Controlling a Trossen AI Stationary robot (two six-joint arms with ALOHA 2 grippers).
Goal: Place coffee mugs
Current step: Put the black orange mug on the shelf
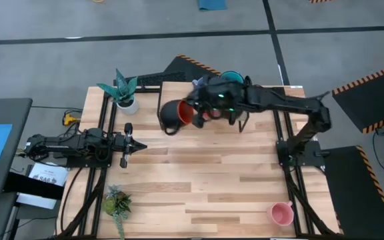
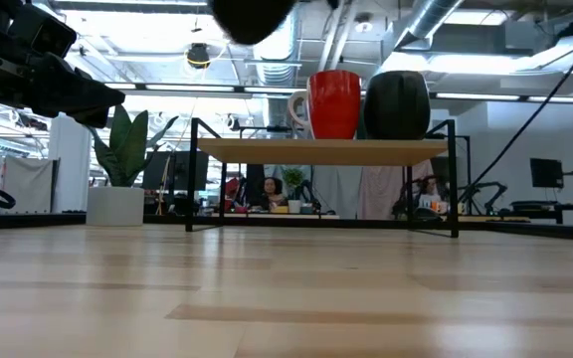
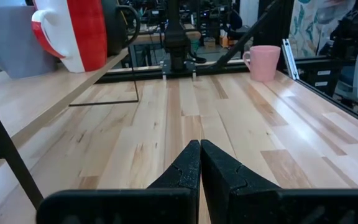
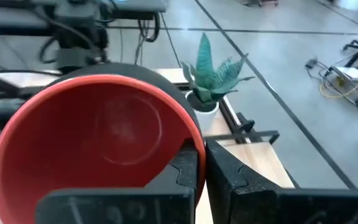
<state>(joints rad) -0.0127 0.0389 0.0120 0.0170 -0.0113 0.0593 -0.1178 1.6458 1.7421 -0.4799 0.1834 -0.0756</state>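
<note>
- A dark mug with an orange interior (image 1: 174,115) is held on its side above the table by the right gripper (image 1: 193,112); its rim wall is pinched between the fingers (image 4: 188,165), as seen in the right wrist view, where the orange cavity (image 4: 98,140) fills most of the frame.
- In the high view, this mug is located at roughly 12 o'clock from the table's centre, near the far edge, with its open mouth turned toward 3 o'clock.
- A red mug (image 2: 334,103) and a black mug (image 2: 397,103) are seen upright on a raised wooden shelf (image 2: 316,150) in the low view, just beside each other; a pale handle (image 2: 295,107) is visible beside the red mug.
- A teal mug (image 1: 231,77) is partly hidden under the right arm at the far edge.
- A pink mug (image 1: 281,214) stands upright at about 4 o'clock, near the table's near right corner, well apart from the others.
- The left gripper (image 1: 129,141) rests at 9 o'clock, low over the wooden table (image 1: 205,187), with its jaws closed together on nothing.
- A white plant pot with green leaves (image 1: 125,100) stands at about 10 o'clock, by the far left corner.
- A small green plant (image 1: 117,203) lies at about 8 o'clock, by the near left corner.
</note>
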